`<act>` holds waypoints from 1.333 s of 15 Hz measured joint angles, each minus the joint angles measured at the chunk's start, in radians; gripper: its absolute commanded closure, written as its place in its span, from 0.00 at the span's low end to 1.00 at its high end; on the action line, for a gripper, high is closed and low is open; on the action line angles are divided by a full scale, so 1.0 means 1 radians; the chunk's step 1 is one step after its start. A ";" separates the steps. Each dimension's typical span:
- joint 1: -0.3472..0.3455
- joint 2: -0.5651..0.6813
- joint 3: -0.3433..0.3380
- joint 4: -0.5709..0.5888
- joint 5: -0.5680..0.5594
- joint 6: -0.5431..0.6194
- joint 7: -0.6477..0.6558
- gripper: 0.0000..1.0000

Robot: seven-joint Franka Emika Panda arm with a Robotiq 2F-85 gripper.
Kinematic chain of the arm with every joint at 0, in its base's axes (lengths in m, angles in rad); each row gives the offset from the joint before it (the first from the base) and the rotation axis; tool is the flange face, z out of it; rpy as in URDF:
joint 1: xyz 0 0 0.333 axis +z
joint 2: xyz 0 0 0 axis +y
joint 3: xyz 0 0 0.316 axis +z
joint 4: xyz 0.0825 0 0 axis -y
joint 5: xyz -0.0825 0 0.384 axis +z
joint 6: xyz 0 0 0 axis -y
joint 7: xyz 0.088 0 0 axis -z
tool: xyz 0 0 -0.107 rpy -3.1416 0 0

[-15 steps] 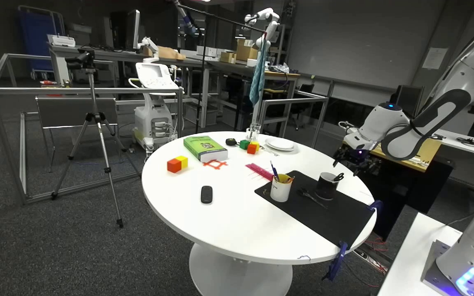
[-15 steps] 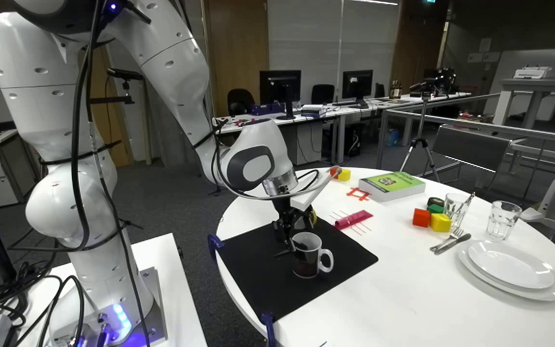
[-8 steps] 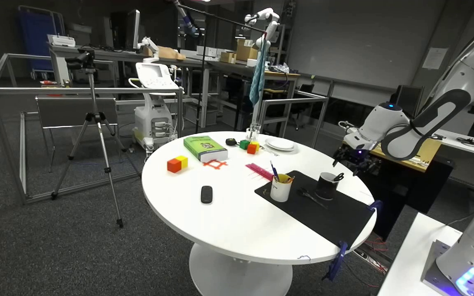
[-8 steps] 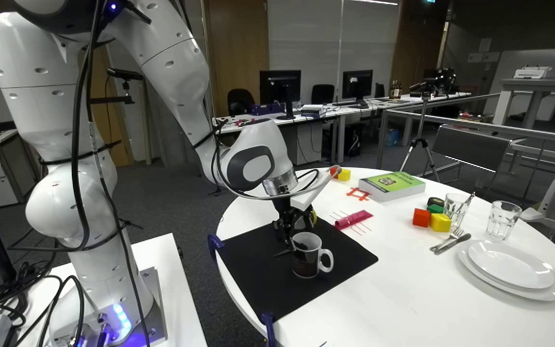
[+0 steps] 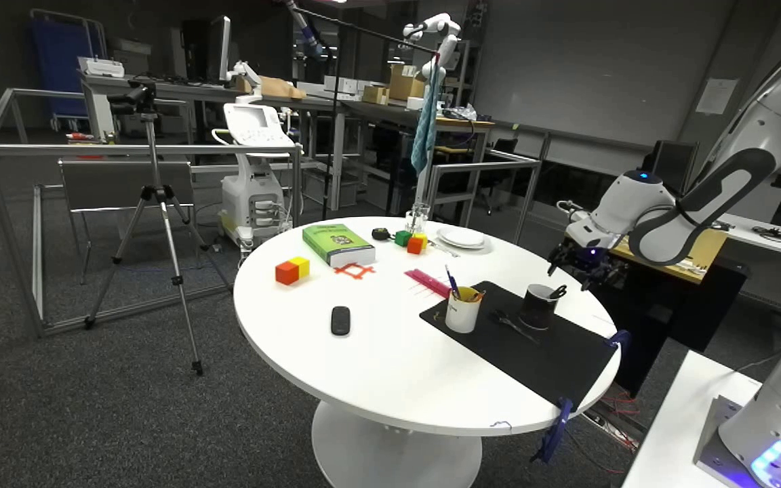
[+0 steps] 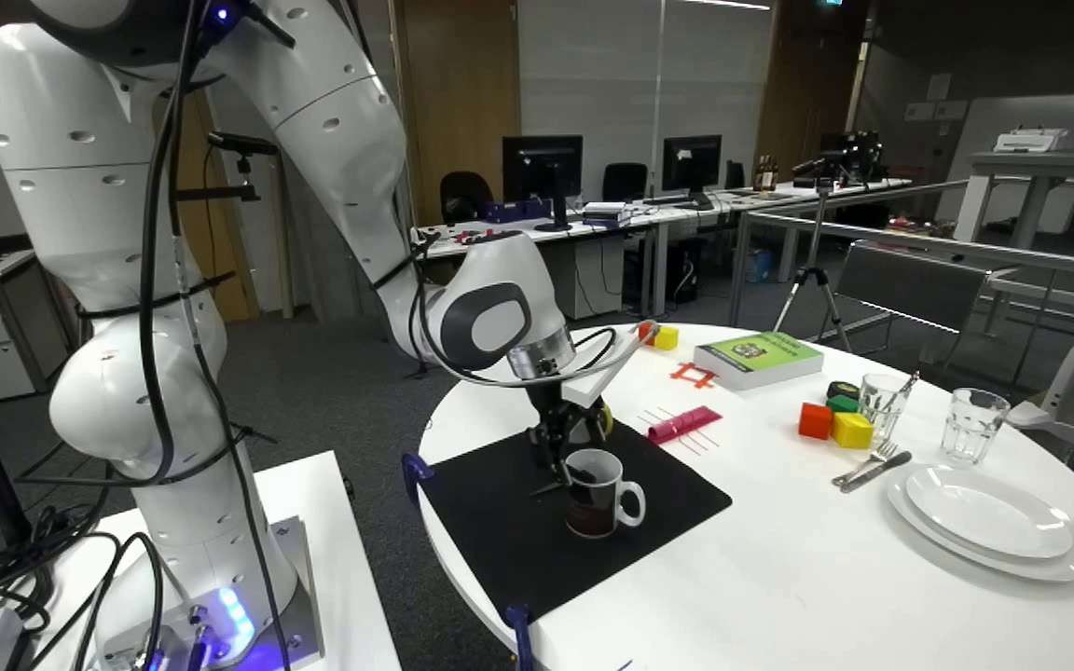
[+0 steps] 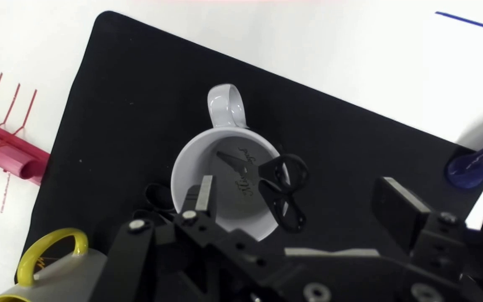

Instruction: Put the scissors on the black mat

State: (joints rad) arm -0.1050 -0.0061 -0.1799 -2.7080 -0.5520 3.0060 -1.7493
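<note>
Mug around scissor blades, bare black mat alongside

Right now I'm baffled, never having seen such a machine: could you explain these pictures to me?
The white jointed machine is a robot arm. Two views come from outside it, from different places; the third, from its wrist, looks down past its fingers. They are spread open, holding nothing that I can see. On the round white table lies a black mat. On that stands a mug with scissors in it, handles sticking out past the rim, and nearby a cup of pens. Elsewhere lie a green book, colored blocks and plates.
</note>
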 measured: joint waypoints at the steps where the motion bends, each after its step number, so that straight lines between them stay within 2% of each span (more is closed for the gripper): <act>1: 0.000 0.001 0.000 0.000 -0.019 0.000 0.015 0.00; 11: 0.000 0.050 -0.009 0.046 -0.306 0.000 0.278 0.00; 12: 0.000 0.055 -0.011 0.051 -0.336 0.000 0.306 0.05; 13: 0.000 0.061 -0.012 0.057 -0.363 0.000 0.332 0.13; 14: 0.000 0.067 -0.013 0.063 -0.390 0.000 0.356 0.29; 16: 0.000 0.077 -0.014 0.071 -0.443 0.000 0.402 0.38; 20: 0.000 0.092 -0.015 0.082 -0.526 0.000 0.471 0.69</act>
State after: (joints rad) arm -0.1051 0.0860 -0.1952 -2.6263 -1.0780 3.0060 -1.2782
